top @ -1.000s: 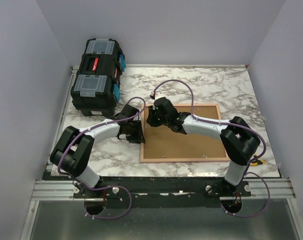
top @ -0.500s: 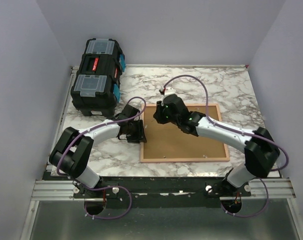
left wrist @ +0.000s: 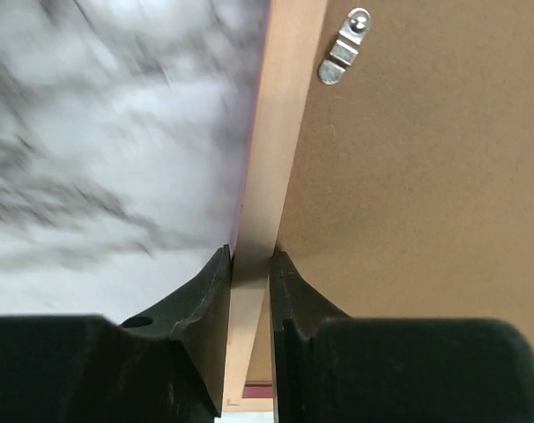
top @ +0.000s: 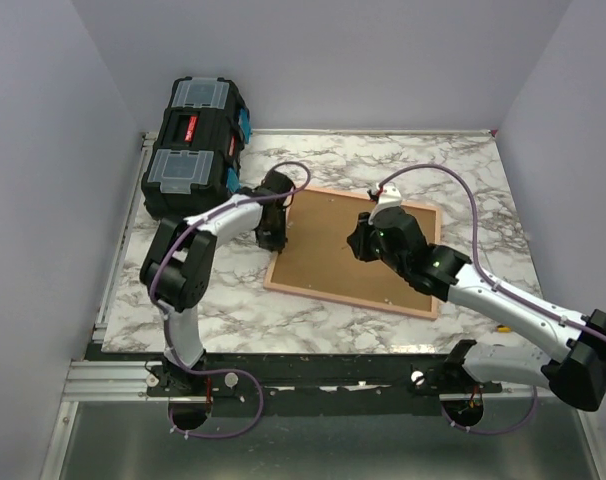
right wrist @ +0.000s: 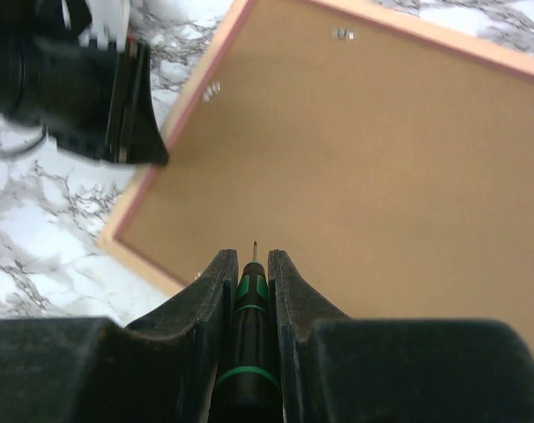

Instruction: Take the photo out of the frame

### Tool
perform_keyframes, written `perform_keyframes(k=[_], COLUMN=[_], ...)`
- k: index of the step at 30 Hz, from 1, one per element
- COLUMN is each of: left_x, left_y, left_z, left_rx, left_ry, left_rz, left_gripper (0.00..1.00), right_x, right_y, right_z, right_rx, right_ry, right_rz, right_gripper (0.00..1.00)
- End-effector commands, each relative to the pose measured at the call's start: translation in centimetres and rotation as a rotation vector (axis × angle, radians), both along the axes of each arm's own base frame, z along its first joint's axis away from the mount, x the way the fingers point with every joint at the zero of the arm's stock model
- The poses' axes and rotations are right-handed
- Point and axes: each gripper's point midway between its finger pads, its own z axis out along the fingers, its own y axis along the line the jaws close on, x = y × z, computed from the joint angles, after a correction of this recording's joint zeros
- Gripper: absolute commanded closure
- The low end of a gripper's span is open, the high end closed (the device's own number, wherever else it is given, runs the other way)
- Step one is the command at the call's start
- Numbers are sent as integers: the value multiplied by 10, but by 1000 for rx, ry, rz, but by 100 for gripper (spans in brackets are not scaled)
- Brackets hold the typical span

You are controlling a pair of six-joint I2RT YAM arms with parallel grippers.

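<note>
Cork-brown back of the frame [top: 328,265] faces up; it lies flat and askew on the marble bench [top: 453,170].

- Left claw [left wrist: 249,260]: pinched narrow on the frame's pale side rail.
- Right claw [right wrist: 252,264]: clamped on a slim green-banded screwdriver [right wrist: 248,304], its tip over the backing.
- Metal clip [left wrist: 344,58]: sits beside the rail. It is turned aside.
- Photo: not visible. I judge it lies inside, under the backing.
- Progress: early, in my judgement. At least some clips are turned aside; backing and photo are left to do.
- Container: black toolbox [top: 195,150] at the far left corner, lids shut, contents hidden from me.
</note>
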Motion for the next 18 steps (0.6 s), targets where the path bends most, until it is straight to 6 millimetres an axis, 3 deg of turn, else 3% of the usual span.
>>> perform_keyframes(k=[1,3,6,8,11,14,18], left_x=[62,67,60,51,24,-7,-38], left_y=[42,40,36,36,30,13,-37], left_z=[12,13,32,47,64,68,63], left_rx=[177,134,50,9,-124,-320,-552], left_ry=[-56,-42,-112,-134,-145,-65,62], left_rz=[3,33,75,117,231,421,576], left_gripper=[86,65,32,20,14,13,3], right_x=[-10,-15,-21,-23,-26,-27,-28], right_y=[-22,-26,-35,-40,-43,-42,-42], right_z=[-3,0,4,5,7,9,12], right_rx=[-28,-18,-11,-10,-3,4,10], right_ry=[18,20,14,10,9,6,3], right_rz=[-51,-53,-68,-76,-78,-72,-65], right_gripper=[99,99,99,99,99,99,99])
